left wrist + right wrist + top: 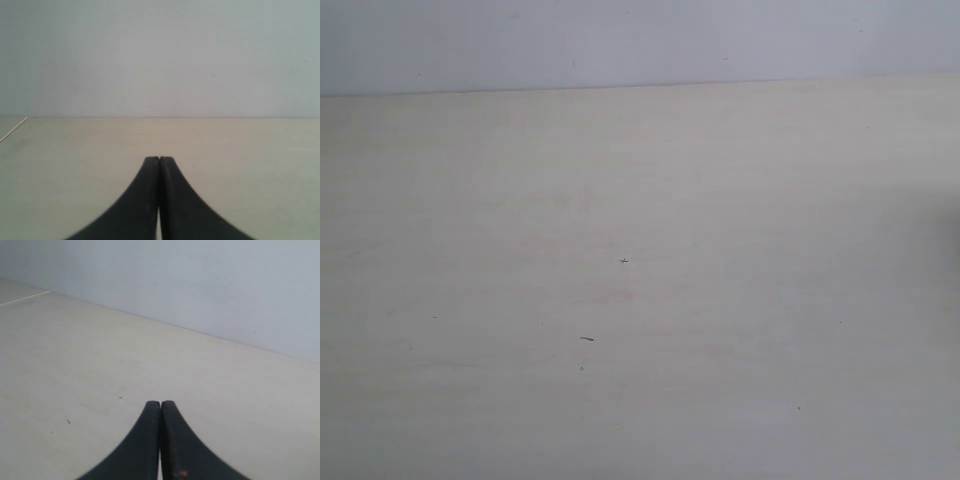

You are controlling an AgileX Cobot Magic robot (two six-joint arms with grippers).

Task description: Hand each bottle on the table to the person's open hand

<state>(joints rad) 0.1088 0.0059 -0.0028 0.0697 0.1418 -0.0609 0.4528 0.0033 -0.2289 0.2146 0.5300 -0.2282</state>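
Left gripper (pixel 159 159) and right gripper (pixel 160 403) are both pinched closed, empty; no bottle shows on the table (pixel 620 200), so any reach probably whiffs.

Counting one worktop (pixel 740 200), one pale wall (pixel 620 40), two black tools, namely left tool (pixel 159 160) and right tool (pixel 160 404), each showing two fingers (pixel 140 205), plus one dark speck (pixel 624 261) and one dark dash (pixel 587 339).
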